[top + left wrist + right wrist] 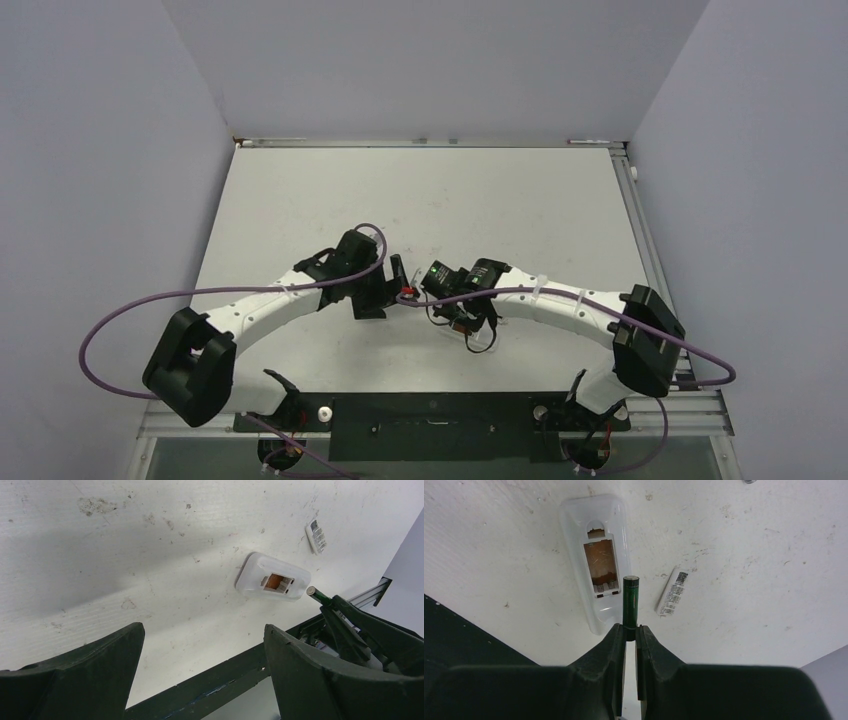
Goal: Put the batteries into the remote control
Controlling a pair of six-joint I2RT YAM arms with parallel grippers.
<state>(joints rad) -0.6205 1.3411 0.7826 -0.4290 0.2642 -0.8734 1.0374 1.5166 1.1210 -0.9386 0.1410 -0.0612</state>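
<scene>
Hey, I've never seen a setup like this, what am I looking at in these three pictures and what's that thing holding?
These are two robot arms bolted at the near edge of a white table. The wide picture looks down from above and behind them; the other two come from small cameras on each wrist, so the dark shapes at the bottom are that arm's own fingers. The right gripper is pinching a slim dark battery by one end. The left gripper is open and holds nothing. On the table lies a white remote, back up, its battery slot open and empty. Beside it lies a small white cover with printing on it.
</scene>
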